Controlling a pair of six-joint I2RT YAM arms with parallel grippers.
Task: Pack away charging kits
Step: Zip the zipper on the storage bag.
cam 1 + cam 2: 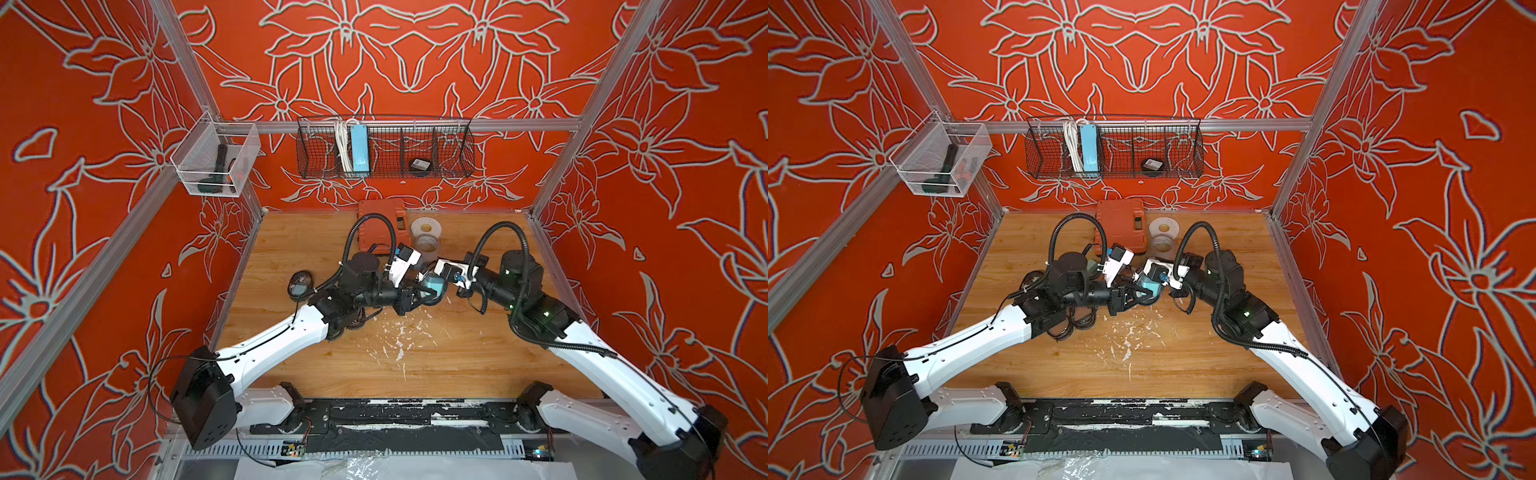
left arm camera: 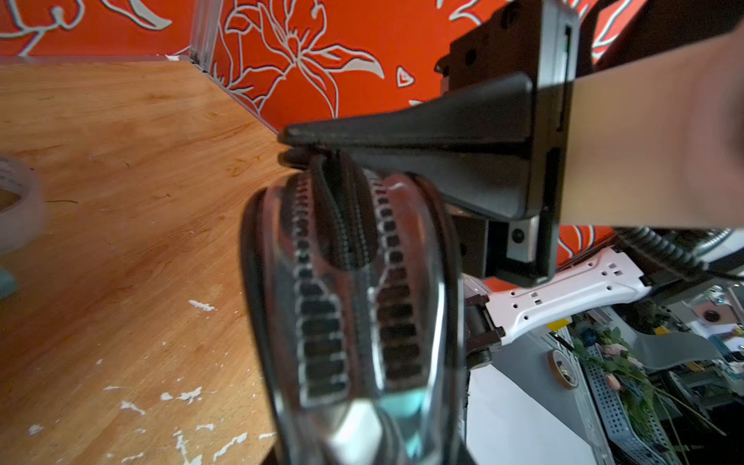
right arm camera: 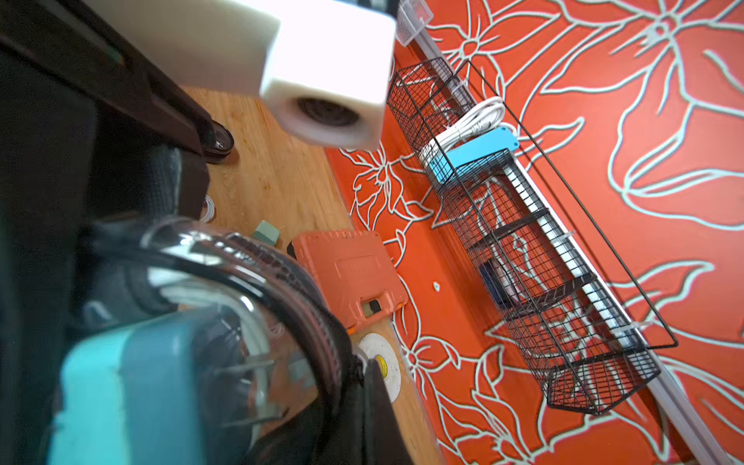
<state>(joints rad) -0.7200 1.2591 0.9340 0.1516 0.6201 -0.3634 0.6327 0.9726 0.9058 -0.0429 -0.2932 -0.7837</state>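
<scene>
Orange-flowered walls (image 1: 415,62) on three sides, scuffed wooden surface (image 1: 457,365) below. Mid-surface, apparently lifted clear of the wood: one oval pouch (image 2: 350,306), shared between both arms. Left gripper (image 1: 424,294) partly closed around the pouch body. Right gripper (image 2: 290,147) pinched fully shut on the zip's end at the rim. Teal plug (image 3: 133,382) already inside, visible through the clear face; cable not clearly made out. Zip gaping near the pinch, closed further along.

Reads as the zipping-up step for this kit. Next: steady the body with the left, draw the slider round the curved rim with the right, following the curve instead of pulling straight, to avoid twisting the pouch out of the grip. Then stow it, probably in the wire basket (image 1: 384,147) on the back wall, beside the dark round item (image 1: 419,164) already in one compartment.

Room: open wood toward the near edge. Tighter behind, with orange case (image 1: 381,224) and tape rolls (image 1: 426,235) just beyond the wrists. Second pouch (image 1: 300,284) beside the left arm, near the side edge. Loose greenish cube (image 3: 266,232), likely another plug, beside the case.
</scene>
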